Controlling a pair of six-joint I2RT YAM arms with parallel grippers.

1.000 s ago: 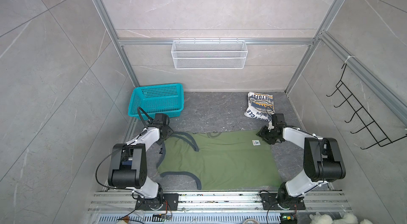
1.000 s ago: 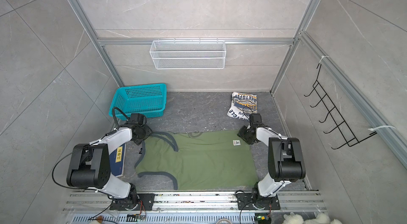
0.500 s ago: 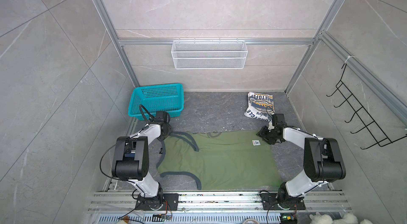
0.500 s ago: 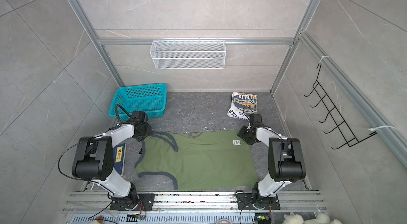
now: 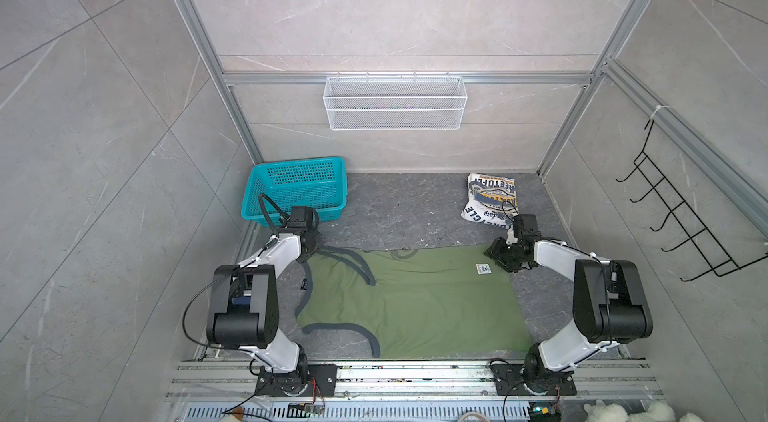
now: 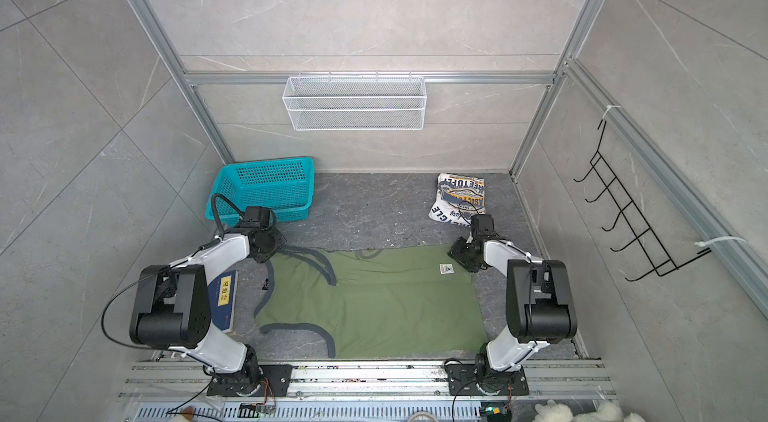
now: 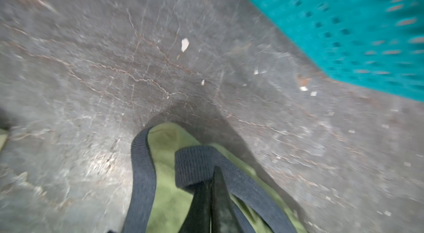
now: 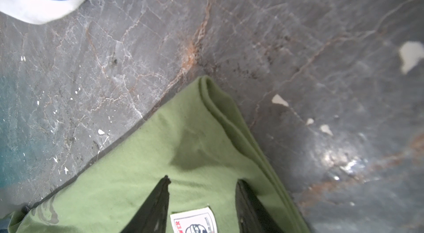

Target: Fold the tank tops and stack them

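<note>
The olive green tank top (image 5: 415, 299) lies spread flat on the dark mat, straps to the left, hem to the right. My left gripper (image 7: 212, 174) is shut on its far grey-trimmed strap (image 7: 197, 163), seen at the top's far left corner in both top views (image 6: 276, 247). My right gripper (image 8: 203, 180) stands open over the far hem corner (image 8: 206, 110), its fingers either side of cloth just above a white label (image 8: 195, 220). The white tank top (image 5: 490, 202) lies folded at the back right, print up.
A teal basket (image 5: 299, 191) stands at the back left, close behind my left gripper. A dark blue book (image 6: 224, 299) lies beside the left arm. A white wire shelf (image 5: 395, 102) hangs on the back wall, a black hook rack (image 5: 685, 229) on the right wall.
My left gripper has closed on the green top's far strap after shifting slightly toward it. The right arm and both tops have stayed put.
</note>
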